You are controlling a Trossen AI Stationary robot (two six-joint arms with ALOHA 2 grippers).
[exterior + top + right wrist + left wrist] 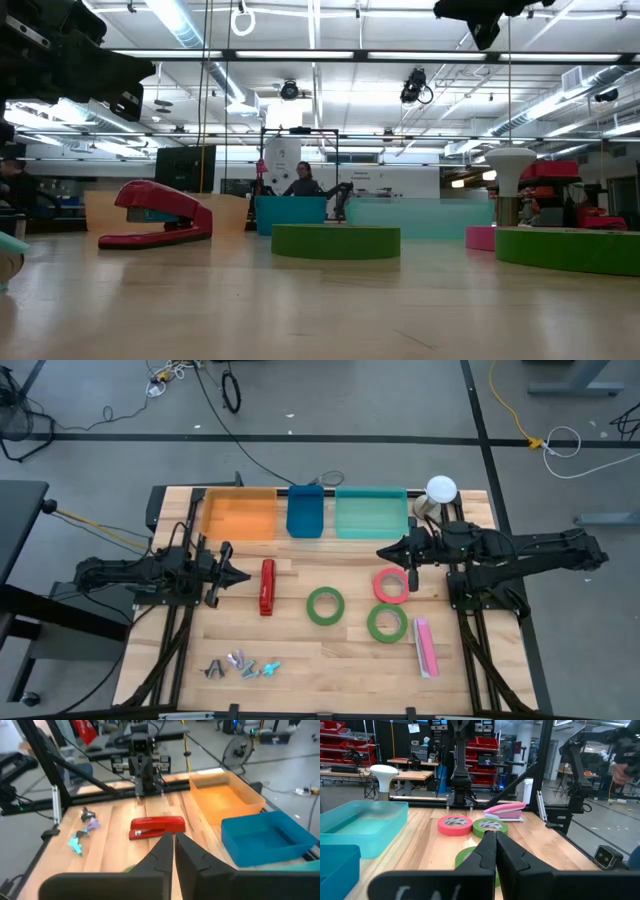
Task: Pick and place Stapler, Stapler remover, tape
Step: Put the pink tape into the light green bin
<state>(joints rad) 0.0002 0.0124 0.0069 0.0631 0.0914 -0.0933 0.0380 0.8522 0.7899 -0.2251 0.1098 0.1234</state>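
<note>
A red stapler (267,587) lies on the wooden table just in front of my left gripper (245,577), which is shut, level and touches nothing. My right gripper (382,552) hangs shut above the table, near the red-pink tape roll (391,585) and clear of it. Two green tape rolls (325,605) (387,622) lie flat at the middle. A pink stapler (426,647) lies near the right front. Small stapler removers (243,665) lie in a cluster at the left front. The right wrist view looks over the red stapler (157,827) and the removers (84,831).
Three trays stand along the far edge: orange (238,515), blue (305,512) and teal (371,512). A white mushroom-shaped object (441,488) stands at the far right corner. Bare wood lies between the tape rolls and the removers. A person (302,182) sits far behind the table.
</note>
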